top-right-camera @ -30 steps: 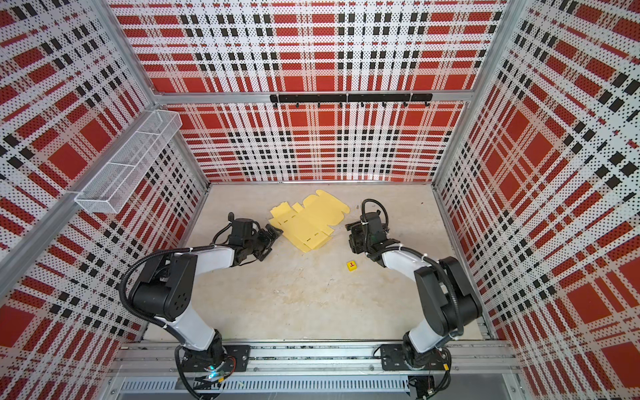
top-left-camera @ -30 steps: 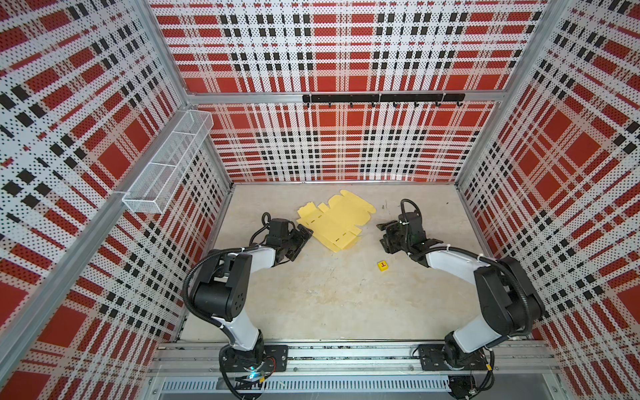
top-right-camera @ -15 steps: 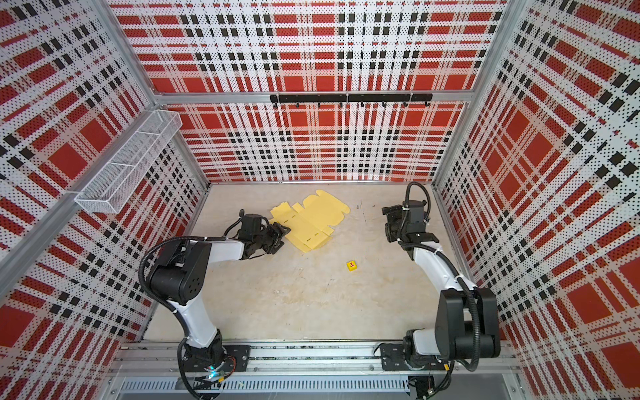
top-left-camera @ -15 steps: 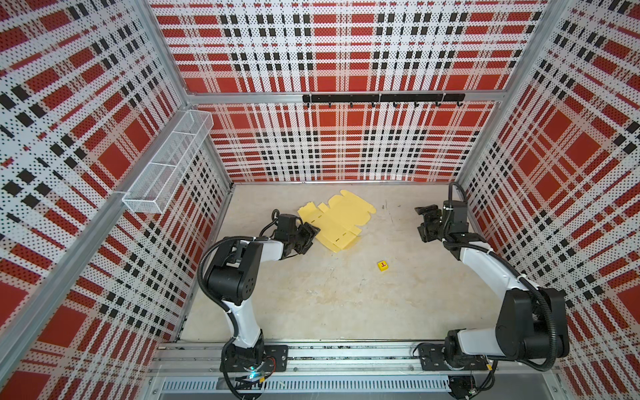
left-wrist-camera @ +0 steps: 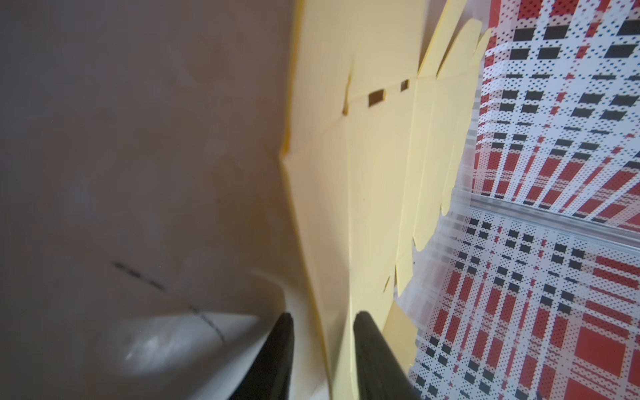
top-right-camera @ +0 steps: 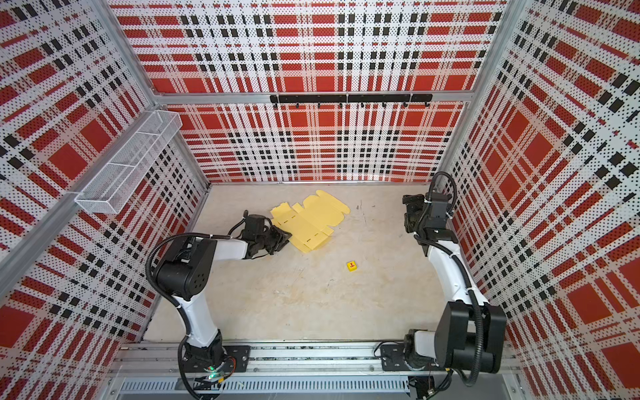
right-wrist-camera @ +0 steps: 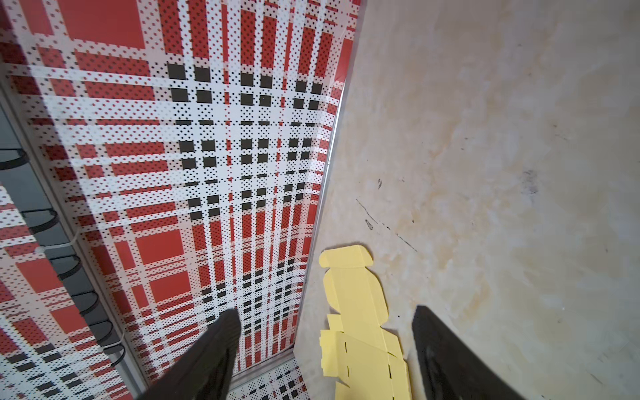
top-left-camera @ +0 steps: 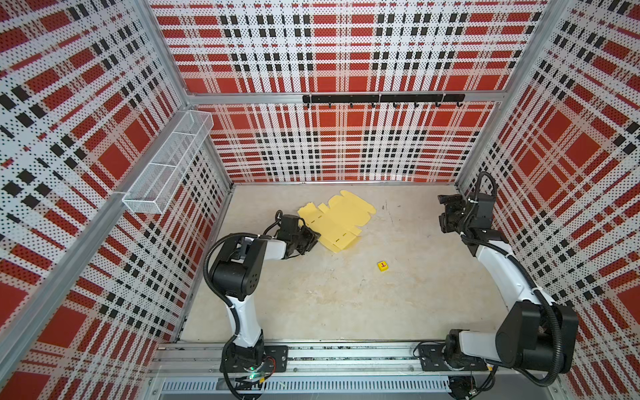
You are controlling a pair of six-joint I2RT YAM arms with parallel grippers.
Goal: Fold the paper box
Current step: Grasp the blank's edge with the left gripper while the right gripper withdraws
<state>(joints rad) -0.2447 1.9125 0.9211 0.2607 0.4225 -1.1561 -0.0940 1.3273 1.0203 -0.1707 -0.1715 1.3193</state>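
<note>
The paper box (top-left-camera: 341, 221) is thin pale yellow card, matt and smooth, with crisp creases. Under it the tabletop (top-left-camera: 346, 304) looks like mottled beige stone, dull and scuffed. The walls (top-left-camera: 339, 152) are perforated printed panels set in brushed metal framing (top-left-camera: 346, 98). The basket (top-left-camera: 169, 162) is white wire mesh. The right arm (top-left-camera: 502, 273) has a glossy white plastic shell and matt black joints.
</note>
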